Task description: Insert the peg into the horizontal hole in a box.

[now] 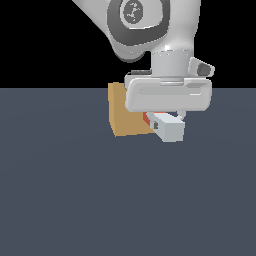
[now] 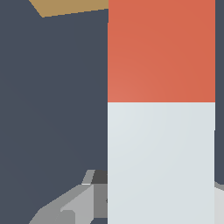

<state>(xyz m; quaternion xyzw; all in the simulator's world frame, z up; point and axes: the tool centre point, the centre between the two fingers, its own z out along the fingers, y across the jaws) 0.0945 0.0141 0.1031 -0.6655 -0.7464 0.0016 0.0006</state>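
A: Where is the peg [image 1: 169, 128]?

B: Held up off the dark surface [image 1: 125, 200], under the gripper [image 1: 167, 119]. Its white end faces the exterior camera and its orange-red end points back toward the box [image 1: 126, 116]. In the wrist view the peg [image 2: 161, 113] fills much of the picture, orange-red half farther from the camera, white half nearer.

A: Are the jaws clenched on it?

B: They are grasping the peg on its white part. In the exterior view 1 dark finger pad shows against the peg's side. In the wrist view grey finger parts [image 2: 74, 208] sit just beside the white half.

A: And the box?

B: A tan-orange block standing on the surface behind the gripper, toward the exterior view's left. The orange-red end is very near its face or touching it; I cannot tell which.

A: Is anything inside the box?

B: I cannot tell. The hole is not visible in either view; the gripper body and peg cover that part of the face.

A: What else is cut off?

B: The wrist view shows only 1 corner of the box [image 2: 72, 8] at the frame edge, and the peg runs out of frame at both ends. The arm [image 1: 145, 30] hides the box's upper right part in the exterior view.
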